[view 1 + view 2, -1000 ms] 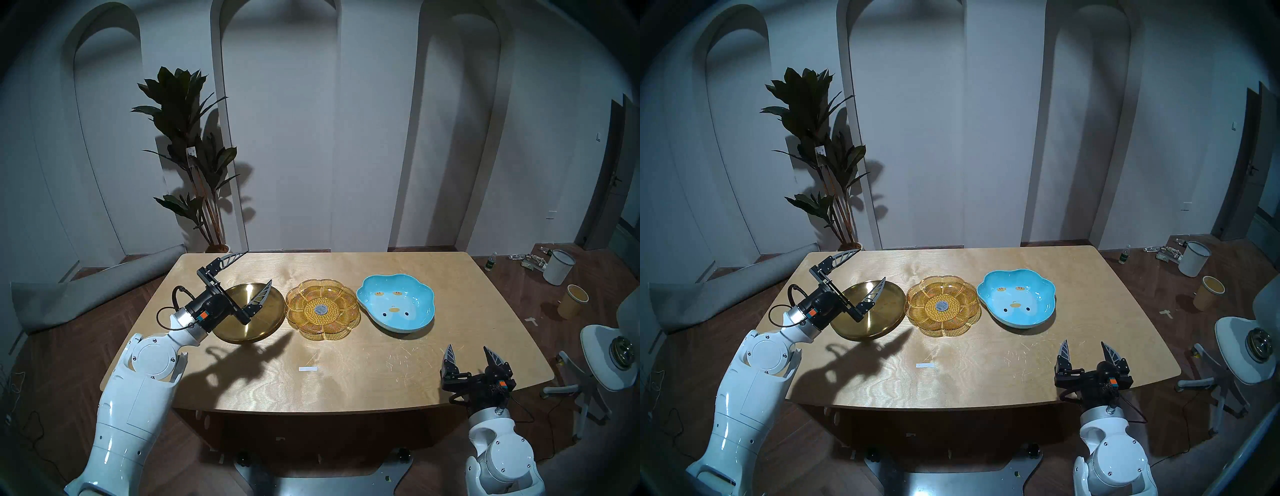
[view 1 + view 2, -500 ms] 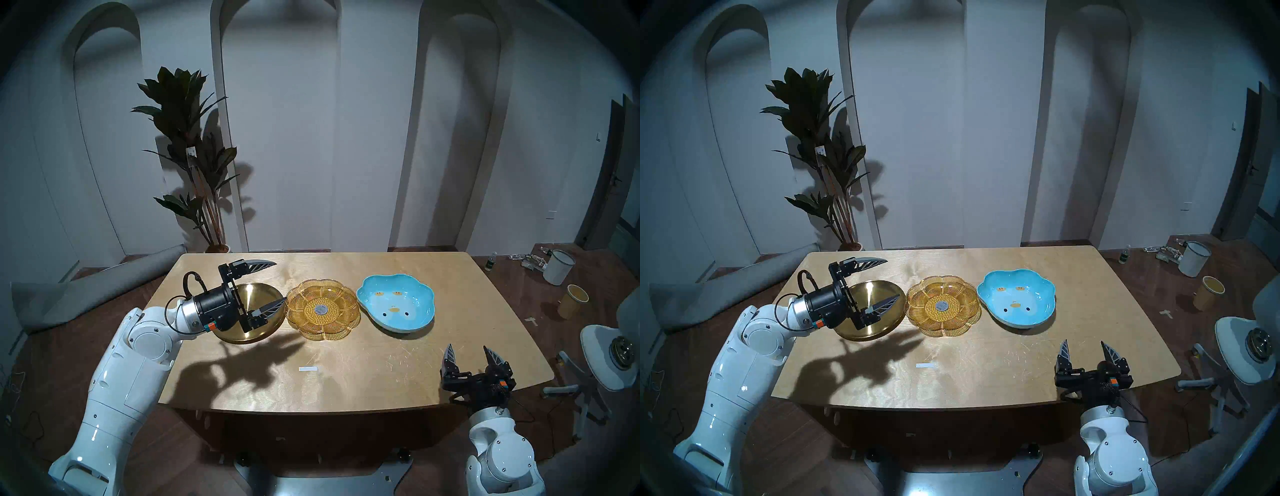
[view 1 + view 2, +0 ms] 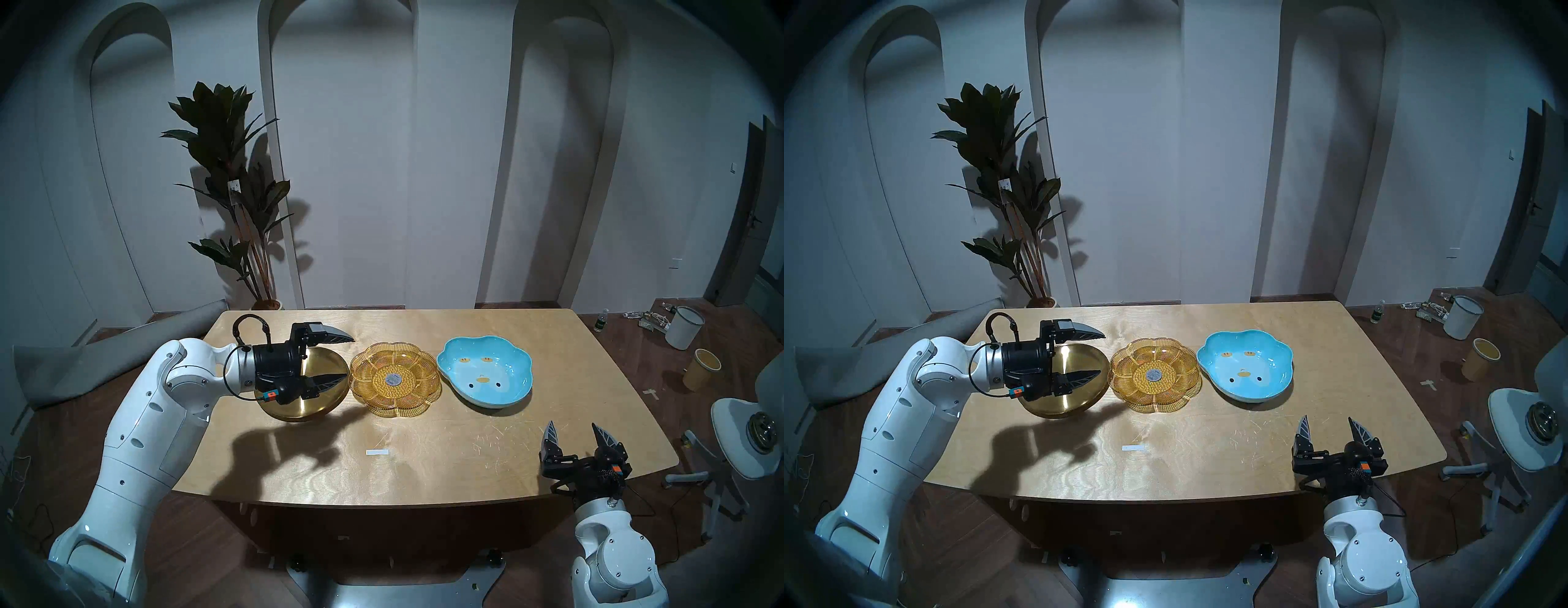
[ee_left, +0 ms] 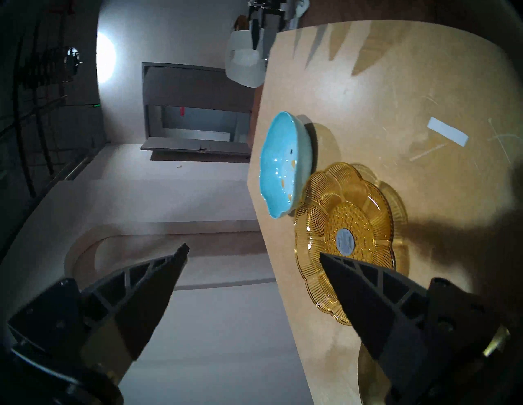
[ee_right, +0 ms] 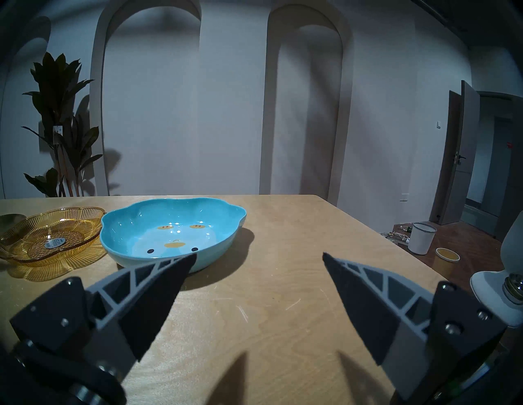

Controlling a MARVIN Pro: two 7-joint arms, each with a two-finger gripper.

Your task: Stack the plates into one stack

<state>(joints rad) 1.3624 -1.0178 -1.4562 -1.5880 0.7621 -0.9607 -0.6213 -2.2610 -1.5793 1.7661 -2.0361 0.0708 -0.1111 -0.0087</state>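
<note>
A pale plywood table with rounded corners [image 3: 424, 475] carries three dishes in a row, none yet stacked. At the robot's left lies the round shiny gold metal plate [image 3: 316, 405], just beside it the amber see-through ribbed flower-shaped plate [image 3: 394, 379], and to the right, right up against it, the light-blue glazed lobed dish [image 3: 485, 370], painted with yellow marks and two black dots like a face. The white left arm reaches in over the gold plate; the left gripper [image 3: 345, 357] hangs above that plate's right side, pointing toward the amber plate, its fingers spread wide and grasping nothing. In the left wrist view the amber plate [image 4: 351, 237] lies just past the lower fingertip. The right gripper [image 3: 573, 429] hovers near the table's front right corner, well apart from the dishes, fingers likewise released and empty. A white paper strip [image 3: 377, 452] lies on the table toward the front. The round grey centre sticker [image 3: 392, 378] on the amber plate bears print too small to read.
</note>
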